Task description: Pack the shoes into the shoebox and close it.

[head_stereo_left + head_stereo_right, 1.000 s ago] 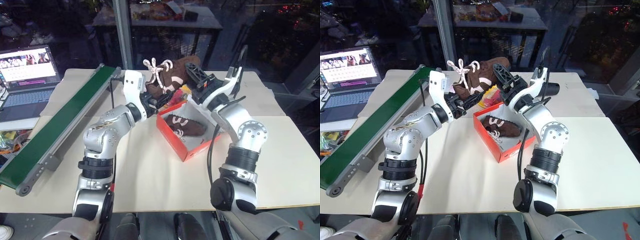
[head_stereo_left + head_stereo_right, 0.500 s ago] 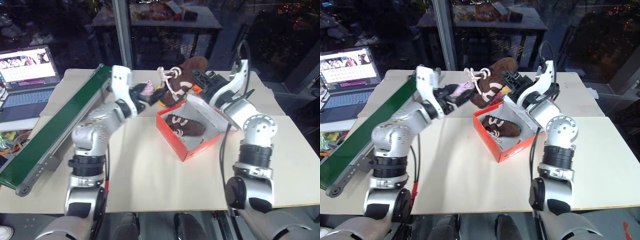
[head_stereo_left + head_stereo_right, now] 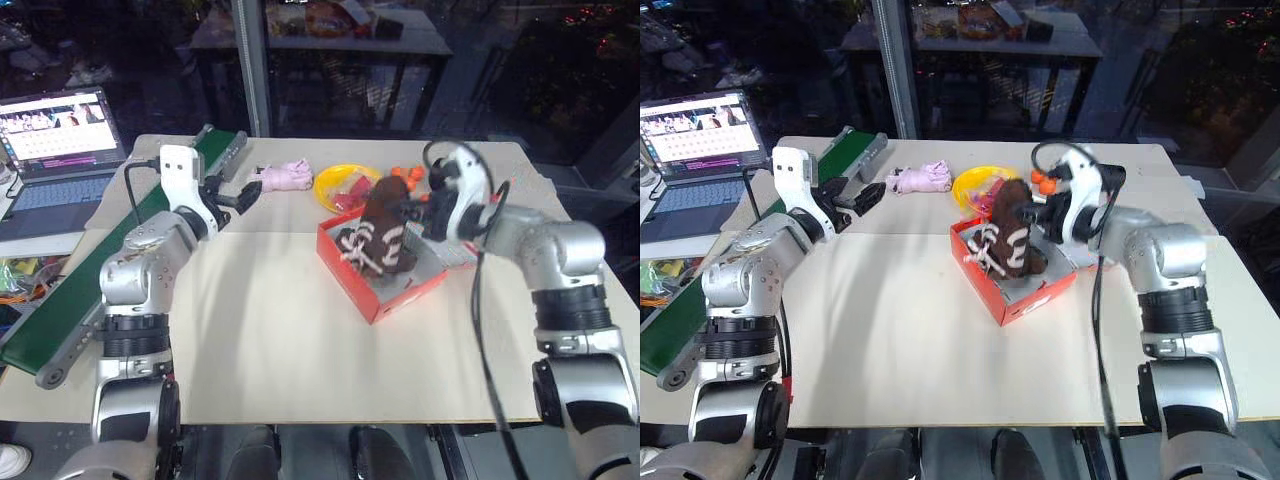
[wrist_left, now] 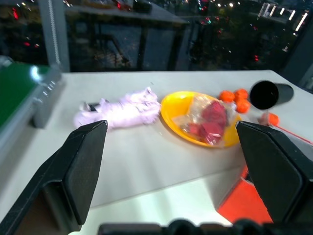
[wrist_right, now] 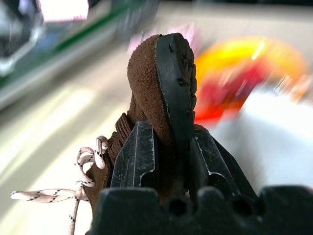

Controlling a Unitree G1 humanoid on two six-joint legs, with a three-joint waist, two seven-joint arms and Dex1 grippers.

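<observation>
Comparison with one second ago: your left end effector (image 4: pixel 171 161) has released the shoe it shared with the right arm and has swung out to the robot's left, beside the green conveyor (image 3: pixel 60 300); its fingers stand wide and empty. Your right end effector (image 5: pixel 168 152) has rolled and come down, and it grips the second shoe (image 3: pixel 385 225) by the sole edge. That shoe now hangs upright over the shoebox (image 3: pixel 385 300), above the first shoe. No writing can be read on the box or the shoes. The shoe is dark brown and fuzzy, with cream laces (image 5: pixel 58 193) hanging loose and a black treaded sole. The shoebox is red-orange and open, resting on the worktop (image 3: pixel 280 340) near the yellow bowl (image 4: pixel 195 120) and the pink plush bundle (image 4: pixel 120 110).
</observation>
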